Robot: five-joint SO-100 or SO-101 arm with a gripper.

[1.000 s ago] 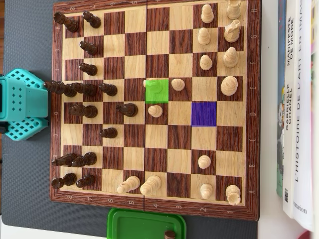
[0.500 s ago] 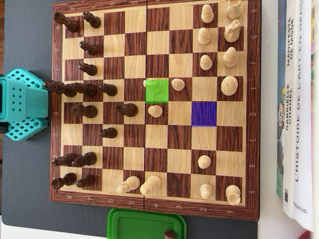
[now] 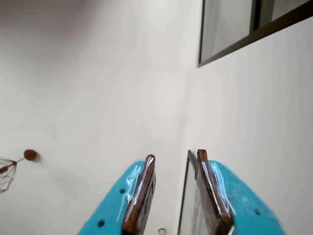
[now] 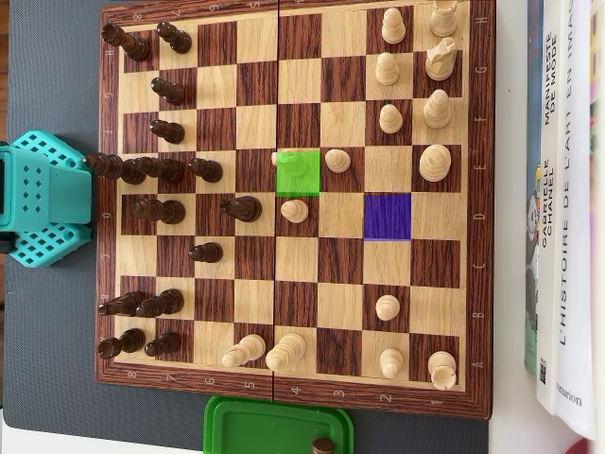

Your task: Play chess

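So the tool point(image 3: 173, 196) is pointed way up at a pale wall and a dark-framed window in the wrist view, its two teal fingers point(image 3: 139, 196) with brown pads parted by a narrow gap and nothing between them, so it's slightly open and empty. None of the chess stuff shows up in that view at all, meaning the board is nowhere near the fingertips. From overhead, the wooden chessboard point(image 4: 293, 203) sits on a dark grey mat point(image 4: 52, 322), with the arm's teal base point(image 4: 43, 199) just beside the board's left edge. Dark pieces point(image 4: 156, 170) crowd the left columns, light pieces point(image 4: 416, 95) sit mostly on the right, and a few light ones stand along the bottom row. One square near the middle is tinted green point(image 4: 298, 173) with a light knight on it, a light pawn point(image 4: 295, 211) stands just below it, and a purple tinted square point(image 4: 387, 217) lies further right, bare. A green lid or tray point(image 4: 274, 426) sits below the board holding one dark piece point(image 4: 323, 445), and books point(image 4: 562, 208) lie along the right side.
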